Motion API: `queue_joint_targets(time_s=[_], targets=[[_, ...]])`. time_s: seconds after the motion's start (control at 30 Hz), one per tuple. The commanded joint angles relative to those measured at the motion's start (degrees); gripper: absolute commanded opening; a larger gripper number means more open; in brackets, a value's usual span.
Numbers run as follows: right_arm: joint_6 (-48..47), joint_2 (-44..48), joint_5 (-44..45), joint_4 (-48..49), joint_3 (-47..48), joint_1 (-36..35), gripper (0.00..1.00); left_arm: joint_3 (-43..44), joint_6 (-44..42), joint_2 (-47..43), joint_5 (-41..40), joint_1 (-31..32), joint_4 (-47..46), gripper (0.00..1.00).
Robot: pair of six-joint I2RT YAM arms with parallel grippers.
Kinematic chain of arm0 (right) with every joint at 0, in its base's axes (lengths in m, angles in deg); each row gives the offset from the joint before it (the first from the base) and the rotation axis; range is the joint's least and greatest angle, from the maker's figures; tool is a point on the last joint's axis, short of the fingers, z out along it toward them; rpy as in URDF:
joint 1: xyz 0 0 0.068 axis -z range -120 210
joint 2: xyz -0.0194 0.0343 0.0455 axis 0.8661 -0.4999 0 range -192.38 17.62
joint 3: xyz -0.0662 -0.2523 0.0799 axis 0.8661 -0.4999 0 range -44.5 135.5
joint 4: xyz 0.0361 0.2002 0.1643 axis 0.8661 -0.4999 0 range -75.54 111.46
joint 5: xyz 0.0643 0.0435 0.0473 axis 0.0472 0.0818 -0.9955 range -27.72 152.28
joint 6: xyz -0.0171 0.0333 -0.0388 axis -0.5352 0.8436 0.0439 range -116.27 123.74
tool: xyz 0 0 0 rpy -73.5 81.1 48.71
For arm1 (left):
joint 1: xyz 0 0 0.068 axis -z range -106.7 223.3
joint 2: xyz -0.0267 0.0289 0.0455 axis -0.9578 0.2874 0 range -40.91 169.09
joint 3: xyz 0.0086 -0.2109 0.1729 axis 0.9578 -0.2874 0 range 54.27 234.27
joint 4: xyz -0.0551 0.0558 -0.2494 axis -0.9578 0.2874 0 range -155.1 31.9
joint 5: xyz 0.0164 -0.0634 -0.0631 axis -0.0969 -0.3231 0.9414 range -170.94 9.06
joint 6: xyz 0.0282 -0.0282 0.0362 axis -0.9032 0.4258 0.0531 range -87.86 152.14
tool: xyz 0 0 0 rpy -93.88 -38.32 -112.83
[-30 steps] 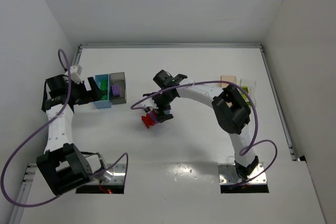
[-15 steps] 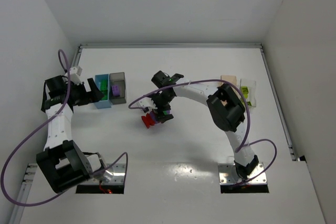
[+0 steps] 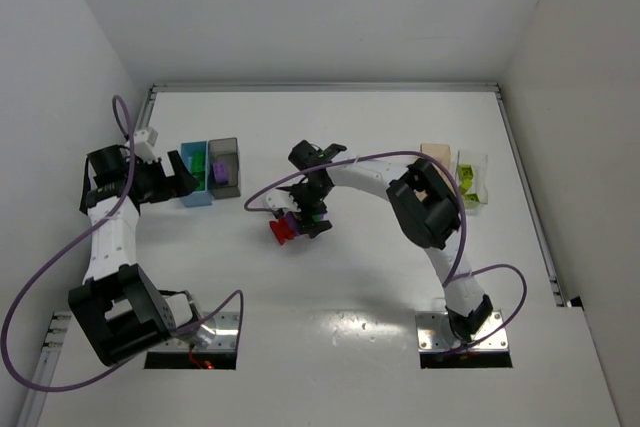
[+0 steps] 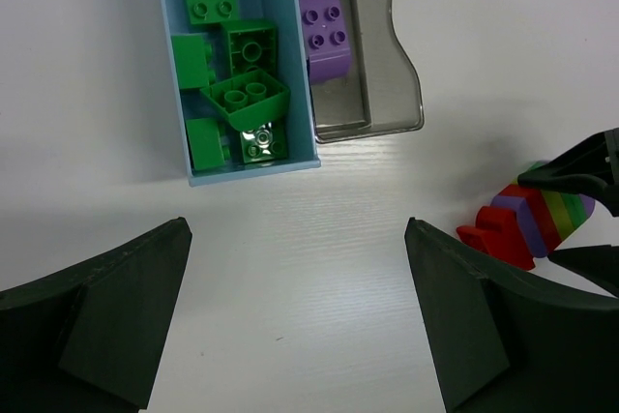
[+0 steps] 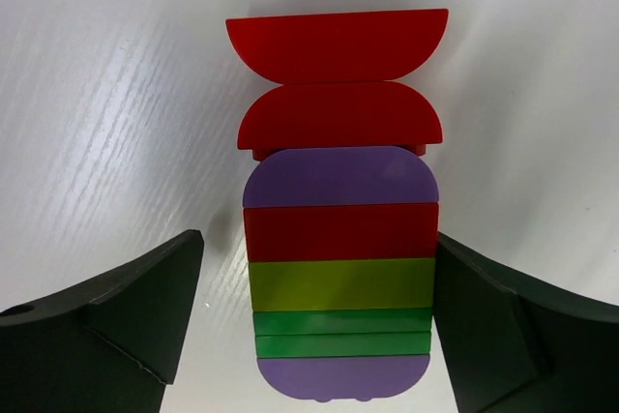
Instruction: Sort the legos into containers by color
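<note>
Hanging over the rainbow lego stack point(image 5: 338, 268) lying on the table point(image 5: 116, 94), the right gripper point(image 5: 314, 239) is holding its fingers point(image 5: 116, 316) wide apart, one each side, gripping nothing, ready to squeeze it

Overhead view of whole table point(image 3: 350, 277); both wrist views close, angled down, rainbow cluster point(image 5: 338, 278) common to all.

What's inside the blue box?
The blue box holds only green bricks, jumbled together, one of them tipped. They cover most of the floor, so anything lying underneath them cannot be seen.
</note>
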Motion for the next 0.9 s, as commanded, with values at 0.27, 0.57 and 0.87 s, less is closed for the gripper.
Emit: queue_joint_targets(time_s=[0.27, 0.57, 0.87], targets=[[-0.83, 0.34, 0.14, 1.44, 1.85, 0.15, 0.57, -1.18, -1.44, 0.41, 2.05, -0.77, -1.38, 1.0], [11.97, 9.21, 0.67, 8.02, -0.6, 3.13, 0.14, -3.82, -13.39, -7.32, 22.43, 4.92, 2.49, 0.98], [27.11, 25.57, 2.34, 19.99, -9.57, 4.19, 0.12, 4.52, -11.11, 7.6, 40.96, 11.62, 5.39, 0.97]])
